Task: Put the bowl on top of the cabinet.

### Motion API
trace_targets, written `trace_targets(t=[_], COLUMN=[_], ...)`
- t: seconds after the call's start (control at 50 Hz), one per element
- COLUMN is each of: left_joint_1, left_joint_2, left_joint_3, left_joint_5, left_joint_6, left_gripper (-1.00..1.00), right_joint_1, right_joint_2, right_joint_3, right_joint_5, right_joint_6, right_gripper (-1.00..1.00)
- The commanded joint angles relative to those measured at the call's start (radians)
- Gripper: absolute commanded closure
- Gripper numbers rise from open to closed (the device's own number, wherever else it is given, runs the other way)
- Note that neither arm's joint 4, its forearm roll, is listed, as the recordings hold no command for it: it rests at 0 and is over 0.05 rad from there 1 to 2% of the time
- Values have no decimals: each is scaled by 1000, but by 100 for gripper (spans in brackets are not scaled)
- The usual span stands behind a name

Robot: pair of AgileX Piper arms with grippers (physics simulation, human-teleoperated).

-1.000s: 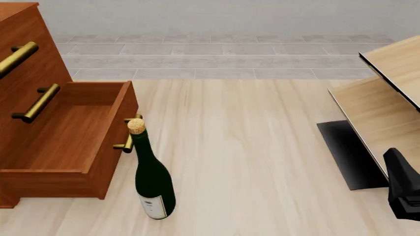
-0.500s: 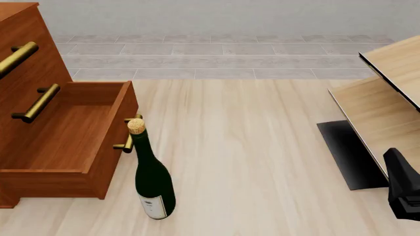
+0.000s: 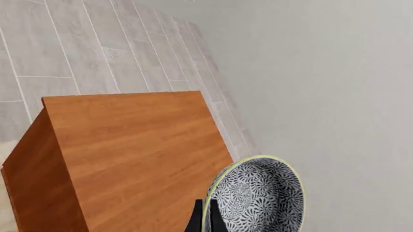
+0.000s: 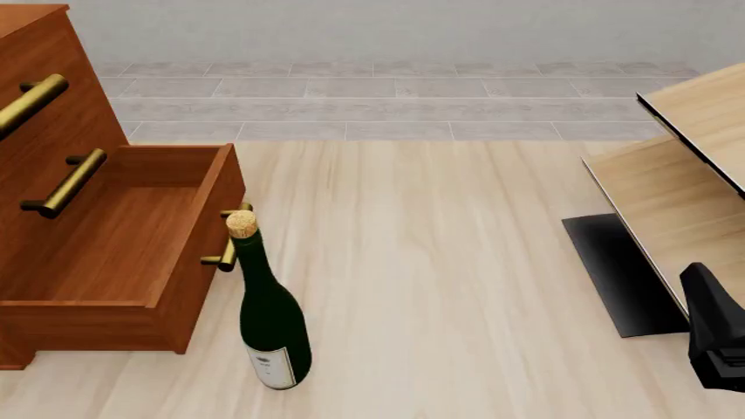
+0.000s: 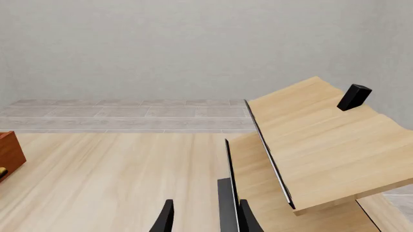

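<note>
Bowl position: the bowl shows only in the left wrist view, tipped on edge so its patterned inside faces the camera, hanging over the flat top of the cabinet near one edge; whether it touches the wood cannot be told.
Left tool: the left tool has its two dark fingertips pinched on the bowl's rim, one inside the wall and one outside.
Right tool: the right tool has its fingers apart with nothing between them, parked near the pale light-wood furniture on the right; a small black block sits on that furniture's top.
Bowl handling: it looks like glazed ceramic, so probably stiff, slick and chippable, and fairly light for its size. A rim pinch is a narrow hold on a smooth wall, so it could swing or slip; lowering it level and letting go only once the base rests on the wood seems wise.
Best hold: the rim, as now, with the wall deep between the fingers.
Cabinet: reddish-brown, brass bar handles, one drawer pulled open over the desk.
Wine bottle: the wine bottle stands upright just right of the drawer front, corked.
Writing: the bottle carries a pale label, too small to read; no other lettering or brand shows.
</note>
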Motion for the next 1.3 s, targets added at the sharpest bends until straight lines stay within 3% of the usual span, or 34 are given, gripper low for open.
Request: trace_targets(t=[0.02,0.58,1.3], left_joint_1=[26,19,14], left_joint_2=[10,80,148], left_joint_3=[18,140,250], left_joint_5=[-18,-96,-197], left_joint_6=[-2,14,-23], left_gripper=[100,100,100], right_joint_1=[0,0,0], right_joint_2=[0,0,0], right_joint_3=[0,0,0], right_joint_5=[0,0,0], right_joint_6=[0,0,0], right_gripper=[-100,-100,-100])
